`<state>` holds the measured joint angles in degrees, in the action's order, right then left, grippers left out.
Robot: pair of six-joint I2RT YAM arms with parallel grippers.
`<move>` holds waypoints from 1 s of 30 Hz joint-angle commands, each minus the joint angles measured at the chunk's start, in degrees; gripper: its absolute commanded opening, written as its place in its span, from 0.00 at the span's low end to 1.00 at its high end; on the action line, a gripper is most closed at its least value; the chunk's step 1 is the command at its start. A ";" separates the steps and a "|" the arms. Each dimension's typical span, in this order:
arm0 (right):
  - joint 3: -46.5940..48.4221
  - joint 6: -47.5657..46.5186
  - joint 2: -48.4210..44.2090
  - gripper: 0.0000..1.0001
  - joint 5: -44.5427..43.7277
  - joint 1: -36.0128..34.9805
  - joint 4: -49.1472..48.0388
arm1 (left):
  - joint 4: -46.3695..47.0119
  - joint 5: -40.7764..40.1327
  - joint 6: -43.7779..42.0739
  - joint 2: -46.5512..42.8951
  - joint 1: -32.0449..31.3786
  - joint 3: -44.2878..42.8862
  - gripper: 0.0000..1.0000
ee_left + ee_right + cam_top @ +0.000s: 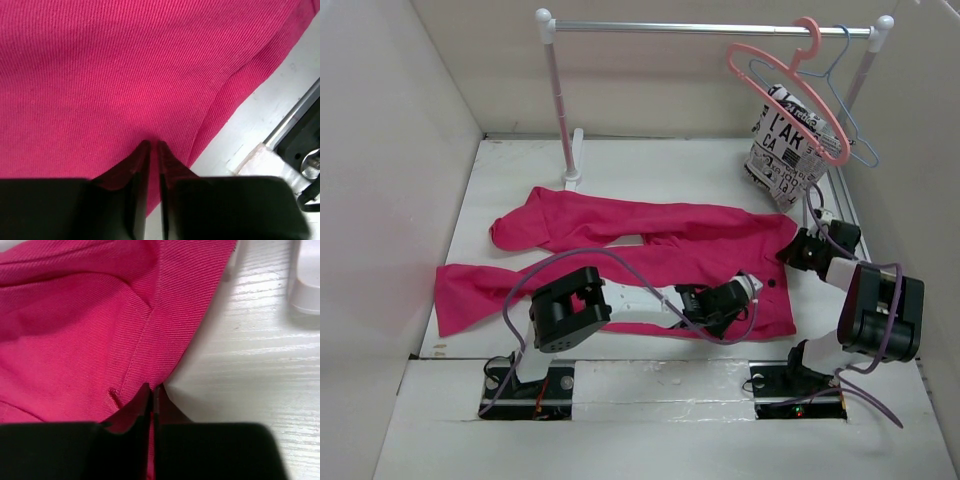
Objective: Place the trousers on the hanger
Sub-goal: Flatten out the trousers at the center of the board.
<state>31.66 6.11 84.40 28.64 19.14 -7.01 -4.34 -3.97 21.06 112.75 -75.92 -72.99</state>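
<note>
The magenta trousers point(650, 235) lie flat across the table, legs stretched left, waist at the right. The salmon-pink hanger point(790, 95) hangs from the rail at the upper right, apart from both grippers. My left gripper point(752, 283) is at the near waist corner. In the left wrist view it point(154, 144) has its fingers almost together, pinching the trousers point(125, 75) near their edge. My right gripper point(788, 250) is at the far waist corner. In the right wrist view it point(152, 386) is shut on the trousers' waist edge point(75, 330), which lifts slightly off the table.
A clothes rail point(710, 28) on two white posts spans the back. A thin light-blue wire hanger point(850, 100) hangs beside the pink hanger, and a white bag with black lettering stands behind them. White walls close in both sides. The post's foot point(305, 285) is near my right gripper.
</note>
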 commanded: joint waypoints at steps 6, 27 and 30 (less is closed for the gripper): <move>5.33 0.14 -10.21 0.00 -0.94 2.91 6.45 | -0.85 7.82 0.56 1.33 -0.02 -0.13 0.00; 32.85 -8.48 5.34 0.67 -14.76 11.55 22.82 | 3.73 21.47 7.59 0.74 3.21 -11.78 0.38; 30.93 -8.66 0.78 0.68 -12.38 7.24 25.11 | 3.64 15.06 11.54 -11.03 11.71 -0.19 0.39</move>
<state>62.04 -1.43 90.52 14.74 30.30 16.16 -0.30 17.93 29.08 114.13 -73.17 -80.77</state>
